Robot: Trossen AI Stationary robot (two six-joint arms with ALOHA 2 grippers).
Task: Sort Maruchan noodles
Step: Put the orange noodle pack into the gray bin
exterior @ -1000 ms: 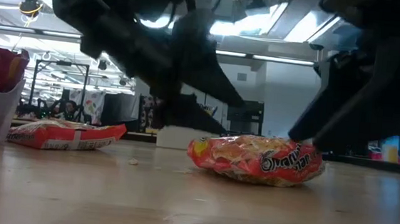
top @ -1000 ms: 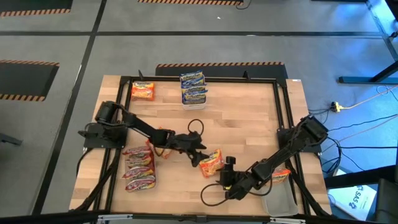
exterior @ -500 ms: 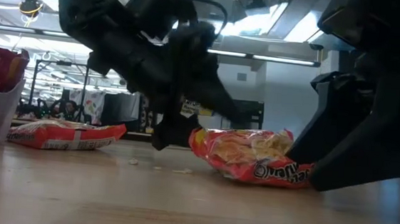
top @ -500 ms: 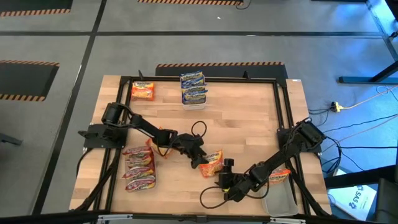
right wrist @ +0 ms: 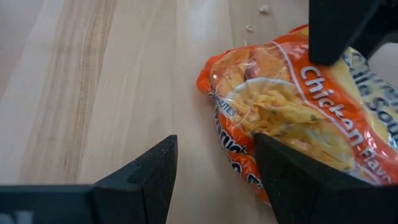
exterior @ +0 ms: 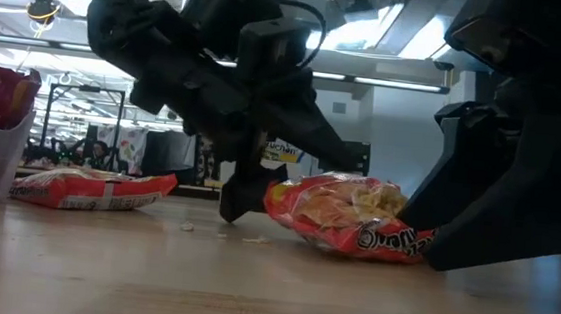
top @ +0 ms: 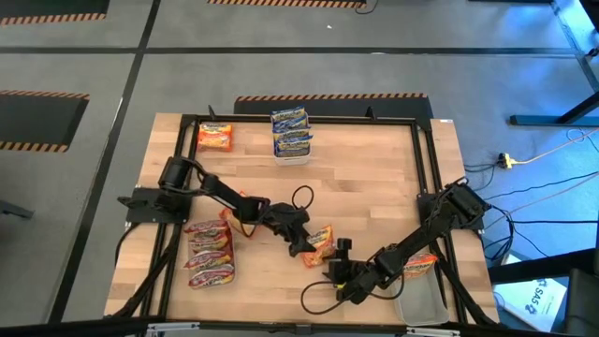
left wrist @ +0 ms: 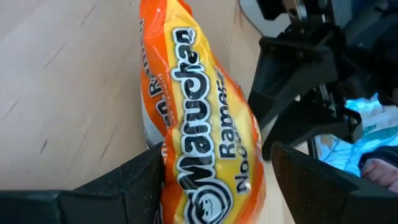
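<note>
Both tools at 1 orange Maruchan chicken ramen packet (top: 319, 244)
Packet tilted near desk (top: 374, 178) front; left tool (top: 304, 247) open around it, right tool (top: 335, 267) fingers apart just beside it.

Wooden table (top: 374, 187), crumbs (right wrist: 264, 9), probably.

Our left arm reached from the table's left edge toward the middle, its left gripper (top: 305, 246) low at the tabletop with fingers spread wide apart. Our right arm stretched in from the right edge, its right gripper (top: 332, 265) low, fingers parted too.
</note>
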